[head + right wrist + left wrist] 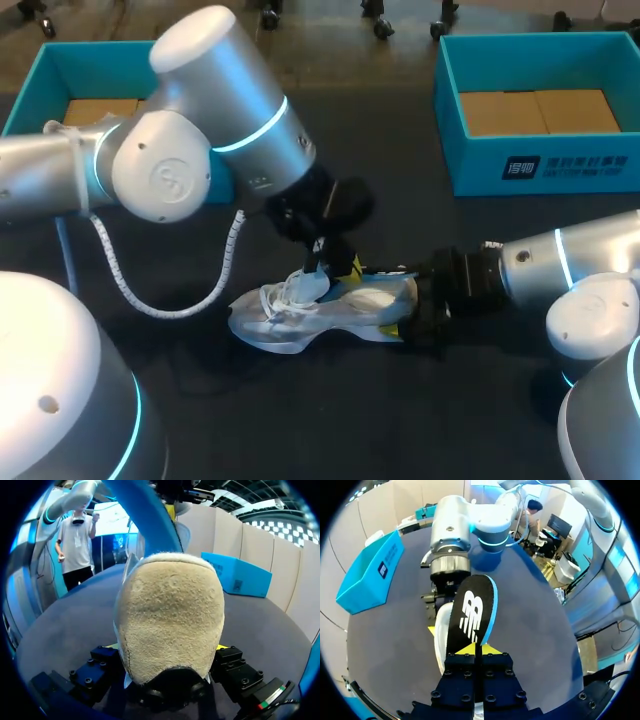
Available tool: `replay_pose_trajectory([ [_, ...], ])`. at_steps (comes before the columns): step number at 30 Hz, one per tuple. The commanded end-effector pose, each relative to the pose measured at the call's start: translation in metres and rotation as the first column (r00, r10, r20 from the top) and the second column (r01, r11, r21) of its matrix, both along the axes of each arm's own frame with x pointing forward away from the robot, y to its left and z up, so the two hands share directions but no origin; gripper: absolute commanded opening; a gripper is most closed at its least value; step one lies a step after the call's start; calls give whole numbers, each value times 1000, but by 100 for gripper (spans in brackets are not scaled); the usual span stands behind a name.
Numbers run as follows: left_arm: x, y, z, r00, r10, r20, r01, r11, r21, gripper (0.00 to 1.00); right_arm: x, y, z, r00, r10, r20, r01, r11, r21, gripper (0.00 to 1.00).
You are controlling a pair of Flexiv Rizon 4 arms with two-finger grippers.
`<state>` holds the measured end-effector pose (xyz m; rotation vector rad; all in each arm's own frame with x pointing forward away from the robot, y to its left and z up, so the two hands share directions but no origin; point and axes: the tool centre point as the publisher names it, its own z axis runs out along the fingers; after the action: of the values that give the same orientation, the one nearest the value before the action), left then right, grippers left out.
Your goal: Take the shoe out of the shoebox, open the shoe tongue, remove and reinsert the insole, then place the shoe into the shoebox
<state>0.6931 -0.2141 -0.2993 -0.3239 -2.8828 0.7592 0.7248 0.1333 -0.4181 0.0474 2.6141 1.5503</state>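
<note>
Head view is showing a white mesh sports shoe [300,312] lying on the dark table [300,420], in the middle, between the two arms and outside of both boxes. One teal cardboard shoebox [40,90] is standing at the far left corner, partly behind the left arm. A second teal shoebox [540,110] is standing at the far right, well apart from the shoe.

The left gripper [325,262] is coming down over the opening of the shoe. In the left wrist view its fingers [475,650] are pressed together on one end of a thin black foam insole with a white logo and a blue edge [470,615]. The insole is pointing away from the fingers, above the shoe [440,630] and toward the other arm.

The right gripper [415,305] is at the heel end of the shoe. In the right wrist view its fingers [167,647] are standing wide apart and are clamping the beige suede heel [170,615] from both sides.
</note>
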Motion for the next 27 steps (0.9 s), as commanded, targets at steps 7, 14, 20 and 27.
replay_pose_trajectory([
  [7,4,-24,-6,1000,14,6,-14,1000,-20,0,0,1,1,1000,-2,0,2,1000,-5,0],
  [14,3,-19,-8,998,34,44,-34,999,-6,31,0,1,1,1000,-2,0,2,1000,-5,0],
  [20,0,-16,-9,998,10,69,-11,1000,11,56,0,1,1,1000,-2,0,2,1000,-5,0],
  [27,-2,-20,-13,986,23,164,-21,1000,-18,65,0,1,1,1000,-2,0,2,1000,-5,0],
])
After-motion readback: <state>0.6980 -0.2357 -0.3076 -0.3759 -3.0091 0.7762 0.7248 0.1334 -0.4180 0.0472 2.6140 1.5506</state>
